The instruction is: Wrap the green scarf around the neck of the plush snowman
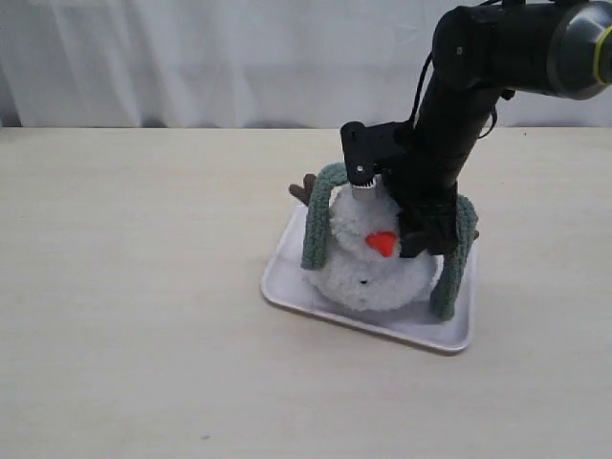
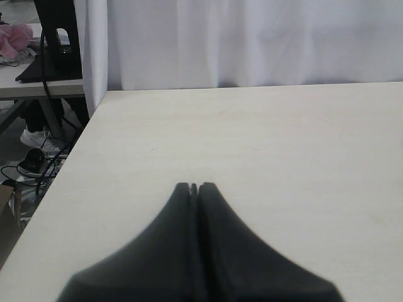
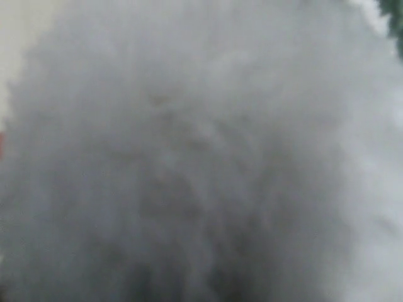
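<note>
The plush snowman (image 1: 375, 275) sits on the white tray (image 1: 283, 275) with the green scarf (image 1: 318, 215) looped behind its head, both ends hanging loose down either side and uncrossed in front. The right gripper (image 1: 413, 234) is buried in head fluff, so we cannot tell how wide its jaws stand or whether they hold anything; the left gripper (image 2: 194, 189) hangs pinched shut over the table (image 1: 143, 287). Risk, in our judgement: the light plush tips or slides under that arm, or snagged fluff drags the scarf off.
</note>
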`<control>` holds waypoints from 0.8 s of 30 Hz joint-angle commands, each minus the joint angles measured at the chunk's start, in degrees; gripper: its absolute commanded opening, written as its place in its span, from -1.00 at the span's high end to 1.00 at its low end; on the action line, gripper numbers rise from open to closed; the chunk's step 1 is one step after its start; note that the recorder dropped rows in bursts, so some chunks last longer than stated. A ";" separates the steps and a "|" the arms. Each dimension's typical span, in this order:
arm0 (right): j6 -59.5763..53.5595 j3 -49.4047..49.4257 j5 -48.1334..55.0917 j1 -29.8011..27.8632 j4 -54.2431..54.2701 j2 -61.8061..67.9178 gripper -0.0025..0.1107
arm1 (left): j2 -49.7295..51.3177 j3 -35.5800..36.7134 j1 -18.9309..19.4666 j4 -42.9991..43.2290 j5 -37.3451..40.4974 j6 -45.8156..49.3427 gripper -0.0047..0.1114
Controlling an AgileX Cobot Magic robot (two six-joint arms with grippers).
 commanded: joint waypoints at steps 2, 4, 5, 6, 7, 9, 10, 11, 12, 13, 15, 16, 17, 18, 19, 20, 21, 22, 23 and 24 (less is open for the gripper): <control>-11.24 0.09 -2.10 0.08 0.03 0.14 0.88 | -0.12 0.09 0.10 0.12 -0.39 -0.38 0.92; -11.24 0.09 -2.67 0.08 -0.83 0.14 0.88 | -0.12 0.09 0.10 0.12 -0.39 -0.38 0.92; -12.14 0.09 -2.80 0.08 -0.95 0.14 0.88 | -0.12 0.09 0.10 0.12 -0.39 -0.38 0.92; -13.91 0.09 -2.80 0.08 -0.95 0.14 0.88 | -0.12 0.09 0.10 0.12 -0.39 -0.38 0.92; -15.70 0.09 -2.80 0.08 -0.95 0.14 0.88 | -0.12 0.09 0.10 0.12 -0.39 -0.38 0.92; -19.00 0.09 -2.80 0.08 -0.84 0.14 0.88 | -0.12 0.09 0.10 0.12 -0.39 -0.38 0.92; -20.15 0.09 -3.05 0.08 -0.71 0.14 0.88 | -0.12 0.09 0.10 0.12 -0.39 -0.38 0.92; -20.54 0.09 -3.33 0.08 -0.71 0.14 0.88 | -0.12 0.09 0.10 0.12 -0.39 -0.38 0.92; -20.69 0.09 -3.45 0.08 -0.71 0.14 0.88 | -0.12 0.09 0.10 0.12 -0.39 -0.38 0.92; -20.69 0.09 -3.57 0.08 -0.71 0.14 0.88 | -0.12 0.09 0.10 0.12 -0.39 -0.38 0.92; -20.21 0.09 -3.60 0.08 -0.71 0.14 0.88 | -0.12 0.09 0.10 0.12 -0.39 -0.38 0.92; -19.61 0.09 -3.60 0.08 -0.60 0.14 0.88 | -0.12 0.09 0.10 0.12 -0.39 -0.38 0.92; -19.37 0.09 -3.60 0.08 -0.40 0.14 0.88 | -0.12 0.09 0.10 0.12 -0.39 -0.38 0.92; -19.37 0.09 -3.60 0.08 -0.40 0.14 0.88 | -0.12 0.09 0.10 0.12 -0.39 -0.38 0.92; -19.38 0.09 -3.60 0.08 -0.23 0.14 0.88 | -0.12 0.09 0.10 0.12 -0.39 -0.38 0.92; -19.38 0.09 -3.60 0.08 0.36 0.14 0.88 | -0.12 0.09 0.10 0.12 -0.39 -0.38 0.92; -19.38 0.09 -3.24 0.08 1.20 0.14 0.88 | -0.12 0.09 0.10 0.12 -0.39 -0.38 0.92; -19.38 0.09 -3.01 0.08 2.11 0.14 0.88 | -0.12 0.09 0.10 0.12 -0.39 -0.38 0.92; -19.38 0.09 -3.01 0.08 2.78 0.14 0.88 | -0.12 0.09 0.10 0.12 -0.39 -0.38 0.92; -19.22 0.09 -3.01 0.08 3.63 0.14 0.88 | -0.12 0.09 0.10 0.12 -0.39 -0.38 0.92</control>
